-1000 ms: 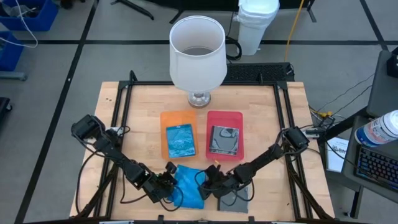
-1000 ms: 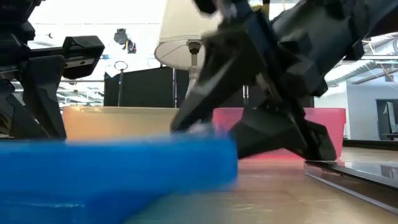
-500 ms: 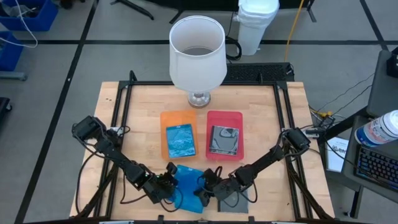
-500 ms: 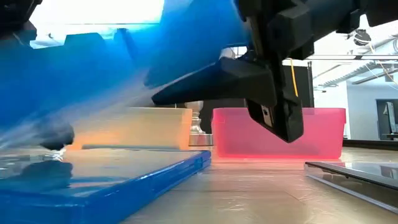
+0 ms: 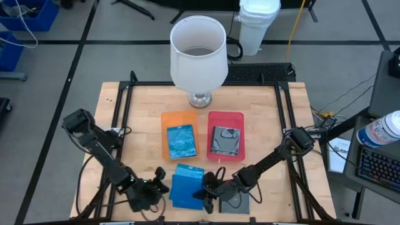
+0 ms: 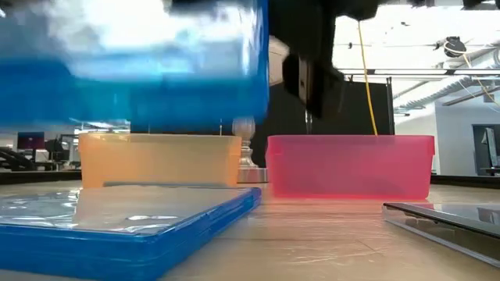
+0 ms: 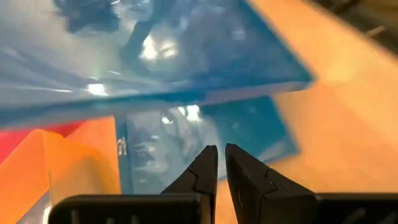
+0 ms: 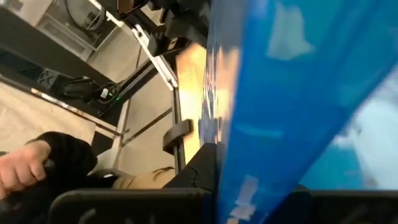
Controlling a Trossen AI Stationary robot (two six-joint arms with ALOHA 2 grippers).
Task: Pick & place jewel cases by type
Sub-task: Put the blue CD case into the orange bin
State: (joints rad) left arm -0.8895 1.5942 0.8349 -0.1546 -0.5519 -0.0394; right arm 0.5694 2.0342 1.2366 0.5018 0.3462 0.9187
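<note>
Right tool: fingers pinched on right edge of a blue jewel case, holding it up off the table, near front edge.
Left tool: fingers slightly open, nothing in them; sits just left of the held case, apart from it.
Second blue case: flat on table directly under the raised one, per low + left wrist views.
Grey case: flat on table, just right of right tool, partly under that arm.
Orange tray: mid-table, one blue case lying in it.
Red tray: just right of orange tray, one dark/clear case inside.
Lamp: stands behind both trays, at back of table.
Held case attitude: roughly level, broad face up; long axis runs front-to-back, slightly skewed.
Room: bare wood left + right of trays; black frame rails along table sides.
Off-table: a person's hand shows in right wrist view, away from the tools.
</note>
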